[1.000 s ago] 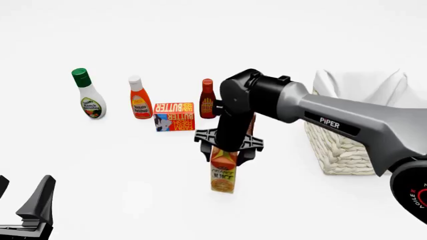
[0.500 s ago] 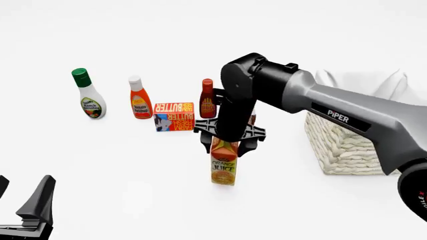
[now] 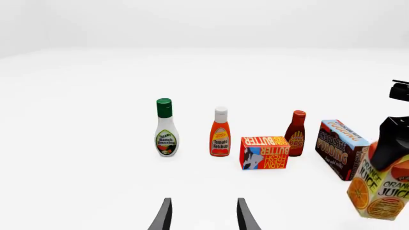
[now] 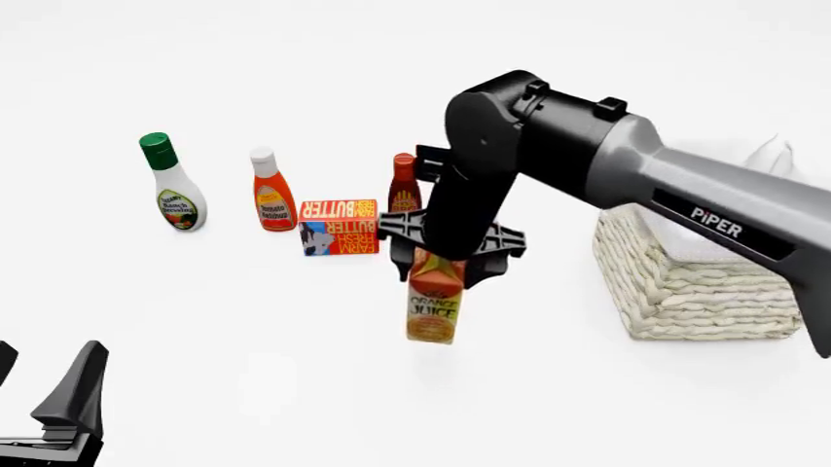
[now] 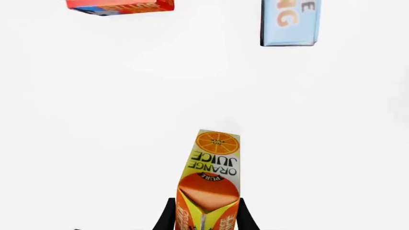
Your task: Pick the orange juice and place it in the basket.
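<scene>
— Front view, right gripper: status?
— Fingers clamped on the top of the orange juice; carton hangs clear of the table, near the butter box, left of the basket.
— Left gripper?
— Fingers parted, holding nothing, low at the near left.

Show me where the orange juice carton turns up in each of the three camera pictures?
Front view: orange juice near the middle, hanging from the right gripper.
Left wrist view: at the right edge, tilted.
Right wrist view: bottom centre, between the fingers.
Shared landmark: the butter box, also and.
</scene>
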Available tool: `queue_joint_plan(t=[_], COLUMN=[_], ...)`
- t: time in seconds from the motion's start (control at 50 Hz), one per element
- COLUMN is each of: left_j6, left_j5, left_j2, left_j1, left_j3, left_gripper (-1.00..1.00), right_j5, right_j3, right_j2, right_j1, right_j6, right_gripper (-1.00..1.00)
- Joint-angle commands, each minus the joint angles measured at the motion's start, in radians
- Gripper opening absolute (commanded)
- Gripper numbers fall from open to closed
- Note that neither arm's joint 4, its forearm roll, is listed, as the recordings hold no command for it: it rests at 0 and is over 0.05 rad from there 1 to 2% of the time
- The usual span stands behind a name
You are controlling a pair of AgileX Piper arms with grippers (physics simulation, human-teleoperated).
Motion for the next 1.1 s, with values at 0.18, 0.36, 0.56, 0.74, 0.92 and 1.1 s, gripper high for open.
queue_joint_plan(t=[0.18,0.36,0.56,0.74,0.92,1.1], left_j6=[0.001,0.001,0.001,0.001,0.001,0.001], left_j5=[0.001,0.001,0.001,0.001,0.001,0.001], left_j2=[-0.002,-0.002,-0.002,-0.002,-0.002,-0.002], left_j1=[0.0,0.0,0.0,0.0,0.0,0.0], left_j3=[0.001,0.001,0.001,0.001,0.001,0.001], left_gripper=[1.0,1.0,1.0,1.0,1.0,1.0], right_j5=[0.001,0.001,0.001,0.001,0.001,0.001], right_j3=[0.001,0.016,0.0,-0.001,0.0,-0.012], right_j2=[-0.09,-0.149,-0.177,-0.205,-0.235,-0.266], right_j1=[-0.009,0.017,0.008,-0.029,-0.078,-0.129], right_j6=[-0.013,0.011,-0.013,-0.067,-0.133,-0.201], right_gripper=[-1.0,-1.0,-1.0,-1.0,-1.0,-1.0])
